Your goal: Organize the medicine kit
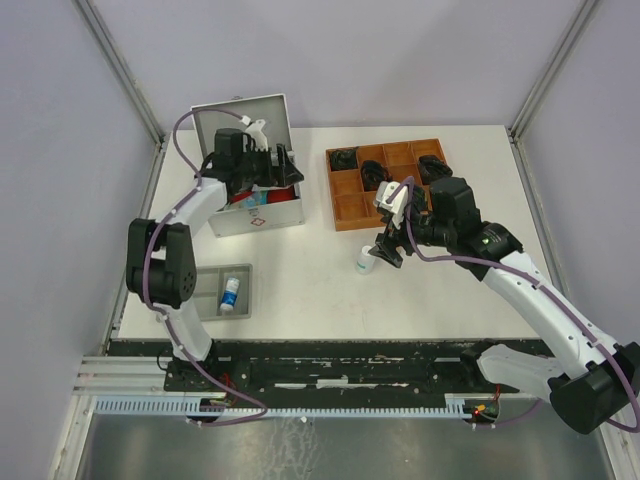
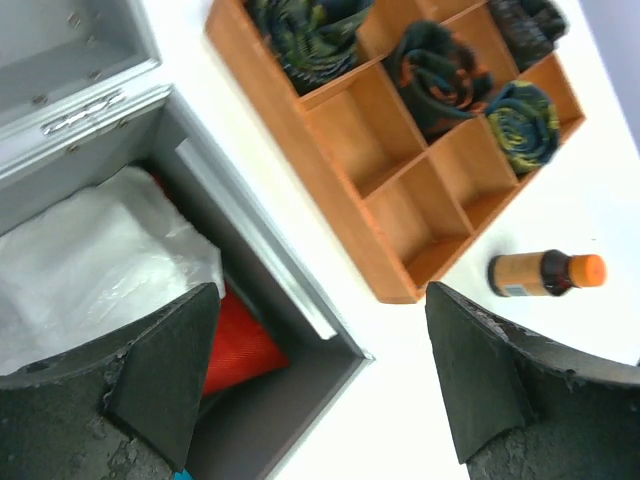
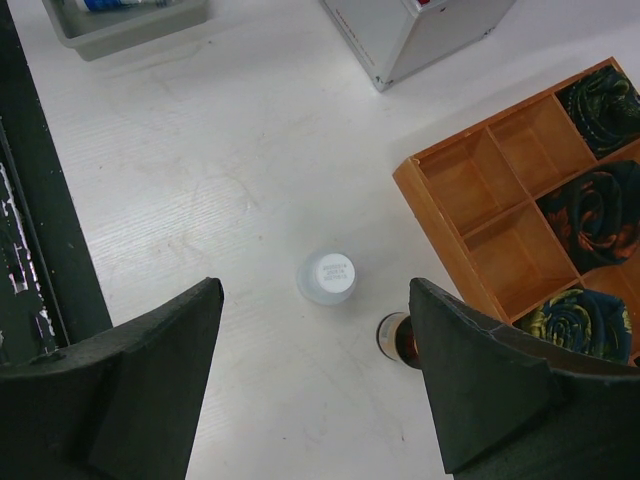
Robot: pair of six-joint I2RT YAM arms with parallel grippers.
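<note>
you had the medicine kit (image 1: 262, 218) at the back left, the compartment tray (image 1: 352, 208) to its right, a small bottle (image 1: 365, 262) standing before that tray, and a bin (image 1: 208, 290) holding another bottle (image 1: 231, 293) at the front left.

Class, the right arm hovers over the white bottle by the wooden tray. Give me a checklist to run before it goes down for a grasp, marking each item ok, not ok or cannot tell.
1. Right fingers open: ok.
2. White bottle upright, under the gap between them: ok.
3. Brown bottle clear of the closing path: not ok; it stands close by, partly behind one finger.
4. Kit lid open: ok.
5. Free room in the kit: cannot tell; a white bag and red pouch fill what shows.
6. Left fingers open, holding nothing: ok.
</note>
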